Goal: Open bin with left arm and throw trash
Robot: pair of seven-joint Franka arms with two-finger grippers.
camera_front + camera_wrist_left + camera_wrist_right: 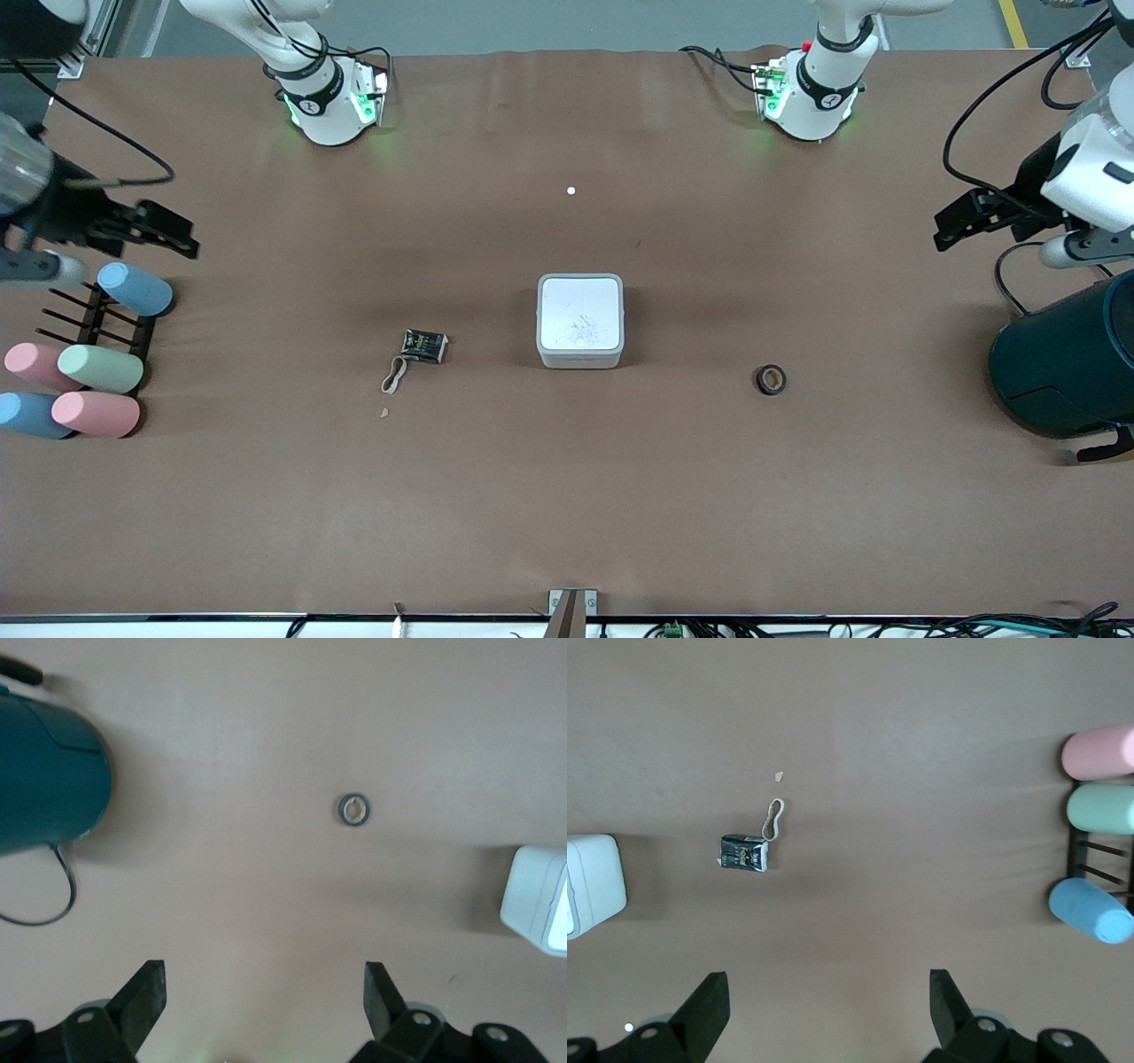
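The white square bin (580, 321) stands mid-table with its lid shut. The black wrapper (423, 346) and the tan rubber band (394, 375) lie beside it toward the right arm's end. The black tape roll (771, 379) lies toward the left arm's end. My left gripper (946, 230) hangs open and empty at its end of the table, by the teal container; its wrist view shows the tape roll (354, 809) and a corner of the bin (540, 912). My right gripper (182, 239) hangs open and empty over the rack end; its wrist view shows the wrapper (744, 853), rubber band (773, 819) and bin (594, 881).
A large dark teal round container (1072, 363) stands at the left arm's end, with a cable by it. Several pastel cylinders (99, 368) lie on a black rack (89, 323) at the right arm's end. A small white dot (570, 190) lies farther from the camera than the bin.
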